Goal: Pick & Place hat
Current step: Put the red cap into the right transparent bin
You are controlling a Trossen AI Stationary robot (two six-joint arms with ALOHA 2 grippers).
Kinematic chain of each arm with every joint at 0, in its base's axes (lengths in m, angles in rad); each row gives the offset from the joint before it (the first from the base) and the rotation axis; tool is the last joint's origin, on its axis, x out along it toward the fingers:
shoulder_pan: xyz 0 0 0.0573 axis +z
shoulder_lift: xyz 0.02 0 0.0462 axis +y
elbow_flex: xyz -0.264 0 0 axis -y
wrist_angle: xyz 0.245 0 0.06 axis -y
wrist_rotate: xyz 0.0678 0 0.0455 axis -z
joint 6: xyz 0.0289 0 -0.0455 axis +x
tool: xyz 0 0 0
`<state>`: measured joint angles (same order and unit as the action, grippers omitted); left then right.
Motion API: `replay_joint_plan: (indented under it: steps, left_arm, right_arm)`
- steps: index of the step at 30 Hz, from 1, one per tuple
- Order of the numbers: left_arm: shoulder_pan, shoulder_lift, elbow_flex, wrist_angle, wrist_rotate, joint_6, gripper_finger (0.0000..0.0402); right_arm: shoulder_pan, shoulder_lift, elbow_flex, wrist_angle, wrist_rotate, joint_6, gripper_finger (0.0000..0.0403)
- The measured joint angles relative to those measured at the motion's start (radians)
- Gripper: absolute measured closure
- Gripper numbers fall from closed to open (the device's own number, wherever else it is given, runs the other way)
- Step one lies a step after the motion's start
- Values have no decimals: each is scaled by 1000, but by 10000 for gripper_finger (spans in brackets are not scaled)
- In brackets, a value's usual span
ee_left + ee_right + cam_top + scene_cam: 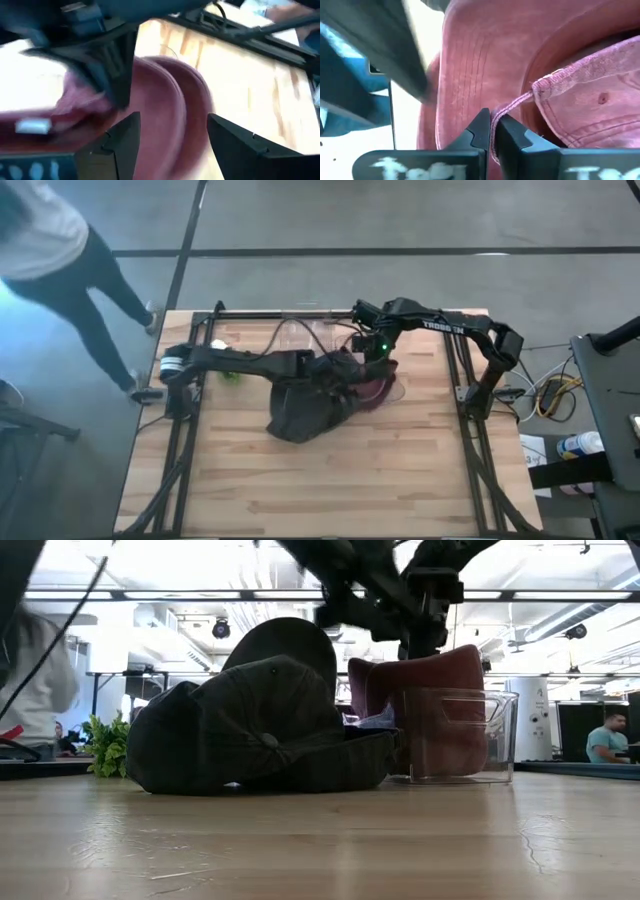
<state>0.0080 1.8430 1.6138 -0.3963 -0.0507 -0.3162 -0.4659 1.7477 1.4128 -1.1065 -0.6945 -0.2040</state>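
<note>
Seen from above, the dark cap [305,412] lies near the middle of the wooden table [330,490], and the maroon hat [372,388] sits just at its two o'clock side, touching it. The maroon hat rests partly in a clear plastic bin [462,735]; from table height its brim stands upright behind the bin's front wall, with the dark cap [250,730] slumped on the wood at the bin's nine o'clock.

The right gripper [492,131] comes in from the table's three o'clock edge and is over the maroon hat [520,65]; its fingers are pressed together on a pink seam edge of the hat, with fabric pinched between the tips. The left gripper [172,137] reaches from nine o'clock, across the dark cap, and hangs just above the maroon hat [175,105]; its two fingers stand well apart with only the hat's brim showing between them, gripping nothing.

A small green plant [231,373] sits near the left arm's base at the table's ten o'clock. A person [60,270] walks on the floor beyond the table's far left corner
</note>
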Motion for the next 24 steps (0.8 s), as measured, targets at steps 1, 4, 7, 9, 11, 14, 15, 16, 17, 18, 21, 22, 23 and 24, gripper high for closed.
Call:
replay_joint_plan:
  steps: [1, 4, 7, 9, 11, 14, 15, 16, 17, 18, 21, 22, 23, 24]
  left_arm:
    - [-7, -25, 0, -39, -26, -1, 180]
    - [-26, -105, 0, -131, -146, -15, 180]
    - [-27, -167, 0, -139, -276, -19, 180]
    - [-21, -194, 0, -136, -323, -20, 180]
    - [-11, -205, 0, -139, -336, -20, 180]
    - [0, -203, -1, -148, -336, -20, 180]
    - [2, -199, -1, -146, -336, -20, 180]
    - [4, -198, -4, -144, -336, -20, 180]
    - [6, -198, -12, -145, -336, -21, 180]
    - [8, -199, -19, -145, -337, -24, 180]
    - [13, -198, -50, -145, -345, -45, 180]
    - [14, -198, -61, -146, -349, -52, 180]
    - [16, -198, -70, -146, -352, -59, 180]
    - [17, -198, -79, -145, -351, -61, 180]
  right_arm:
    - [6, 0, -8, 2, 3, -5, 385]
    - [32, 3, -45, 40, 36, -7, 385]
    - [57, 20, -90, 100, 85, 3, 385]
    - [64, 34, -107, 130, 88, 29, 385]
    - [69, 51, -111, 127, 89, 41, 385]
    - [69, 62, -111, 130, 91, 44, 385]
    - [69, 63, -109, 130, 92, 53, 385]
    - [69, 63, -106, 132, 93, 66, 385]
    - [69, 63, -102, 137, 94, 74, 385]
    - [69, 63, -98, 141, 96, 78, 385]
    - [69, 61, -91, 144, 107, 79, 376]
    - [69, 61, -90, 145, 128, 80, 369]
    - [71, 61, -90, 143, 145, 80, 360]
    - [71, 61, -91, 142, 152, 80, 351]
